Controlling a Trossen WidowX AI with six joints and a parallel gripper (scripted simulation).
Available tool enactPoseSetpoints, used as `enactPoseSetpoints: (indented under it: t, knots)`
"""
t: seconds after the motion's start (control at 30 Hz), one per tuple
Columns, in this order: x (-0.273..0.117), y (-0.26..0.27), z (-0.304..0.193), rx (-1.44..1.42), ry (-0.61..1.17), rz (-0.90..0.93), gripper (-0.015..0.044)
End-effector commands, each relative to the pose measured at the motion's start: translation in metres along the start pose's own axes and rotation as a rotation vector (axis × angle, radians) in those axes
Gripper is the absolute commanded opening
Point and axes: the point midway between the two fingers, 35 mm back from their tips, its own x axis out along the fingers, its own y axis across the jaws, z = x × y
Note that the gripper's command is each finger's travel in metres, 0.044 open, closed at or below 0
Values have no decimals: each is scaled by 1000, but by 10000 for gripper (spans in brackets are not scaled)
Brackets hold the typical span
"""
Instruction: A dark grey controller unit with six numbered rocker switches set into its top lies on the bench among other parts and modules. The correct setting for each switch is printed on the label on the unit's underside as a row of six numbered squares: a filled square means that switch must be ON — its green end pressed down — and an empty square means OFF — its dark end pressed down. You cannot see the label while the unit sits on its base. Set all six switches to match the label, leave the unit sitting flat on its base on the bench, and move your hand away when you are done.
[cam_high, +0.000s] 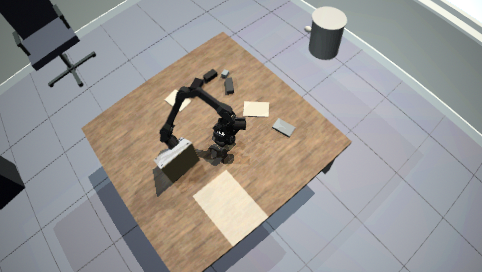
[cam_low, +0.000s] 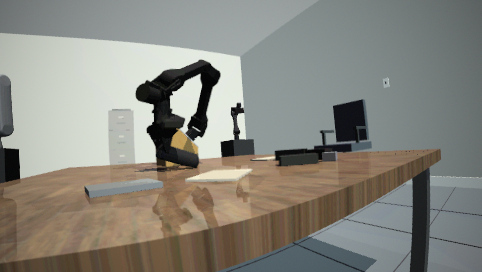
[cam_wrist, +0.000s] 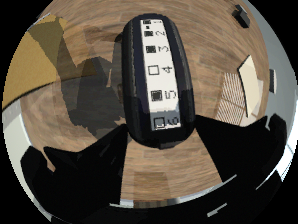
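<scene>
Controller unit (cam_wrist: 157, 80) shows label-out, framed between end effector (cam_high: 173, 143) (cam_low: 191, 134) (cam_wrist: 161, 123) tips.

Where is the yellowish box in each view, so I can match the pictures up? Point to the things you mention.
Top: the yellowish box (cam_high: 183, 162) (cam_low: 184, 142) (cam_wrist: 30, 65) stands left of and slightly below centre, its near side dark and top pale.
Exterior: left of centre, partly hidden by the arm (cam_high: 206, 97) (cam_low: 206, 97).
Wrist: at the upper left, cut off by the picture's edge.
Shared landmark: the wooden bench (cam_high: 300, 147) (cam_low: 300, 187) (cam_wrist: 150, 180).

Dark controller unit (cam_wrist: 188, 90), label showing, squares 4, 6 empty
</scene>
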Motion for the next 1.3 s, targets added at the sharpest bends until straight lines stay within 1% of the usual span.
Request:
enactPoseSetpoints:
  t: [0.0, 1.27]
  knots:
    - [-6, -1, 3, -5, 2, -5, 335]
    - [-29, -1, 23, -4, 2, -5, 335]
